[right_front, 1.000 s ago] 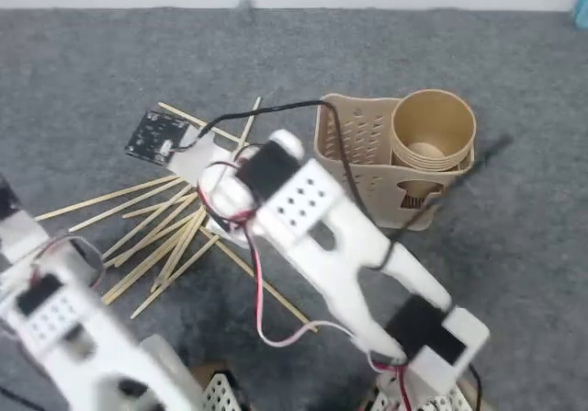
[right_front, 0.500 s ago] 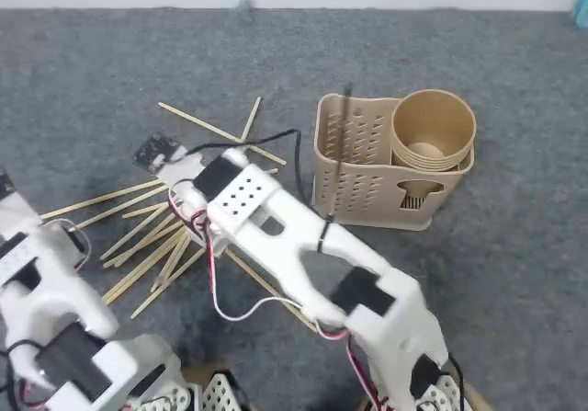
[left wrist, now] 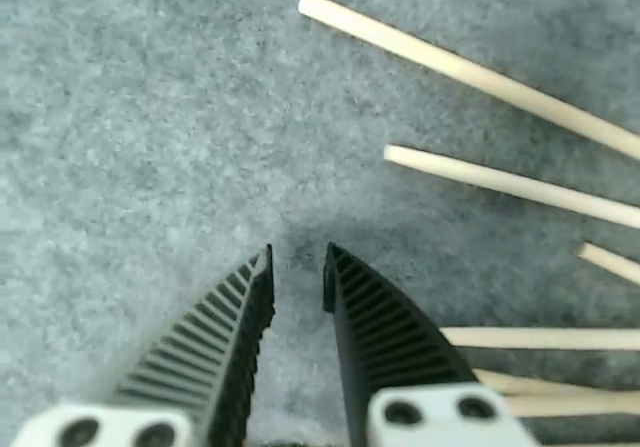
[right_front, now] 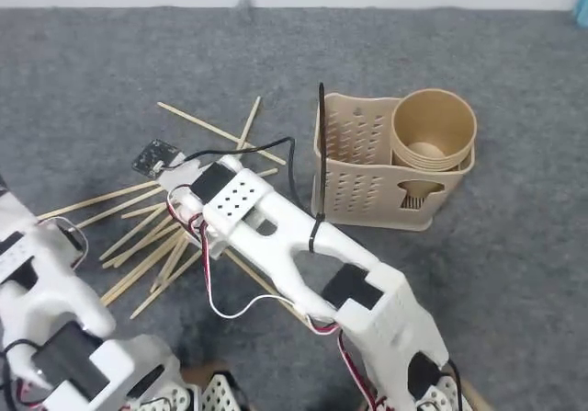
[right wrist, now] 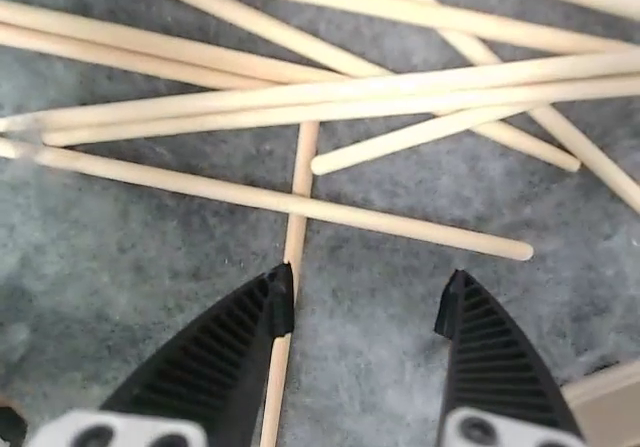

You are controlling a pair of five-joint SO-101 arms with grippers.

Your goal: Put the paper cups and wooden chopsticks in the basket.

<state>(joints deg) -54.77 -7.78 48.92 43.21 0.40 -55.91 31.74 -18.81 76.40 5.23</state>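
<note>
Several wooden chopsticks (right_front: 152, 236) lie fanned out on the grey carpet left of the beige basket (right_front: 363, 176). A stack of paper cups (right_front: 434, 131) stands in the basket's right compartment. My right arm (right_front: 234, 204) stretches over the pile, and my right gripper (right wrist: 370, 287) hangs open just above crossed chopsticks (right wrist: 300, 202), one stick running beside one fingertip. Nothing is between its fingers. My left gripper (left wrist: 297, 267) sits low over bare carpet with a narrow gap between its fingers, holding nothing. Chopstick ends (left wrist: 480, 177) lie just beyond it.
Two more chopsticks (right_front: 207, 128) lie apart behind the pile. A black cable (right_front: 320, 144) rises along the basket's left wall. My left arm (right_front: 37, 282) sits at the near left edge. The carpet (right_front: 514, 273) runs on to the right of the basket.
My right arm has come down lower over the chopstick pile. My left arm has shifted at the near left edge.
</note>
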